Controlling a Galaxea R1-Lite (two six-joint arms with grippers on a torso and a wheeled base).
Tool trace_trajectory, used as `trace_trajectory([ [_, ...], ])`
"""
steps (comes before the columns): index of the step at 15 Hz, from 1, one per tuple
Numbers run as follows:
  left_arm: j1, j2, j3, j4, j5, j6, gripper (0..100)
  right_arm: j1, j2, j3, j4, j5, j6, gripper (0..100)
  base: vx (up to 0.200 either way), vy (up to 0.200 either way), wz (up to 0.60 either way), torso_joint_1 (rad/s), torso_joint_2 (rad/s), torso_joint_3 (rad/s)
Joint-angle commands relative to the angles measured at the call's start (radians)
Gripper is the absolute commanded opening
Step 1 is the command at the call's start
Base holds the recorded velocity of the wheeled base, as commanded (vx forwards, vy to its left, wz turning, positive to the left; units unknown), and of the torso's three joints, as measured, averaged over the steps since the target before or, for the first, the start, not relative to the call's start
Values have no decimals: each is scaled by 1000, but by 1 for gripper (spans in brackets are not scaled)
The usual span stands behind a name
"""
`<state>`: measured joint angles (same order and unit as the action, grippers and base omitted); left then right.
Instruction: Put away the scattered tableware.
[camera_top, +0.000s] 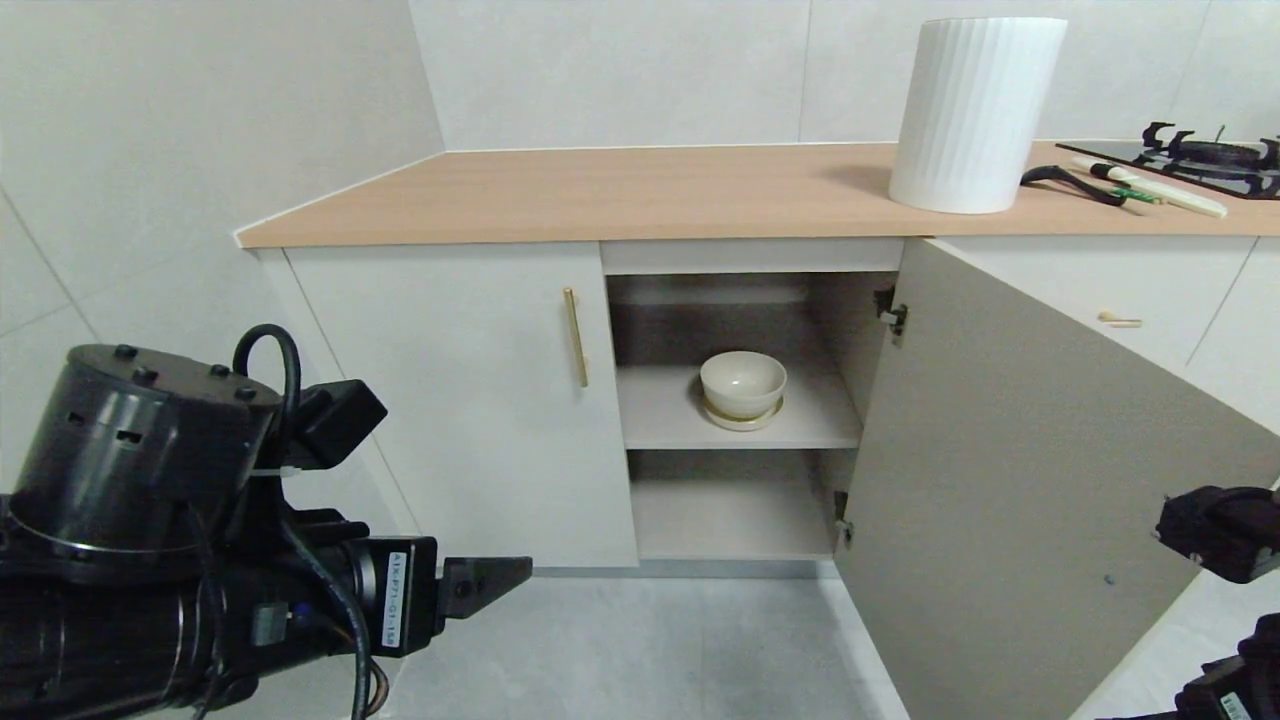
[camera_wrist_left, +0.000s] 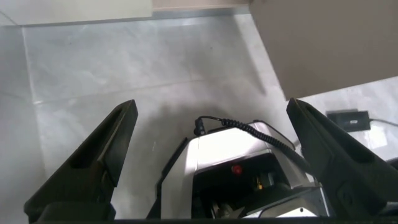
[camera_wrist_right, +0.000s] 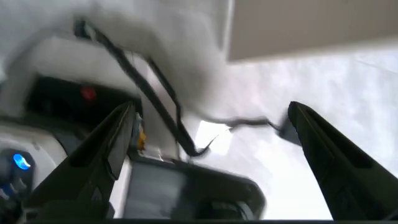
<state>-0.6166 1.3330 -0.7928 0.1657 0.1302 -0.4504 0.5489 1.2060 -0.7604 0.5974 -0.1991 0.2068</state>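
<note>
A cream bowl (camera_top: 742, 383) sits on a small plate (camera_top: 741, 416) on the middle shelf (camera_top: 660, 410) of the open cabinet. My left gripper (camera_top: 490, 583) hangs low at the left, well short of the cabinet; its fingers (camera_wrist_left: 93, 165) are spread wide over the floor with nothing between them, so it is open (camera_wrist_left: 211, 162). My right arm (camera_top: 1215, 530) is at the far right, outside the opened door. Its gripper (camera_wrist_right: 214, 162) also stands open and holds nothing.
The cabinet door (camera_top: 1010, 470) swings out to the right, near the right arm. The left door with a gold handle (camera_top: 574, 336) is closed. On the wooden counter (camera_top: 620, 195) stand a tall white ribbed container (camera_top: 972, 112), utensils (camera_top: 1150, 187) and a gas hob (camera_top: 1215, 155).
</note>
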Motion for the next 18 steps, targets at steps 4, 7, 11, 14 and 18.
trace_trajectory([
  [4, 0, 3, 0, 0, -1, -1, 100, 0, -172, -2, 41, 9, -122, 100, 0, -50, 0, -1, 1, 1],
  [7, 0, 3, 0, 0, -1, -1, 100, -24, -210, -46, 47, -9, -124, 100, 0, 0, 0, 0, 0, 0],
  [11, 0, 3, 0, 0, -1, -1, 100, -175, -200, -96, 65, -66, -126, 100, 0, 0, 0, 0, 0, 0],
  [14, 0, 3, 0, 0, -1, -1, 100, -322, -126, -117, 65, -66, -132, 100, 0, 0, 0, 0, 0, 0],
  [18, 0, 5, 0, 0, -3, -2, 100, -451, -17, -125, -8, -68, -129, 100, 0, 0, 0, 0, 0, 0],
])
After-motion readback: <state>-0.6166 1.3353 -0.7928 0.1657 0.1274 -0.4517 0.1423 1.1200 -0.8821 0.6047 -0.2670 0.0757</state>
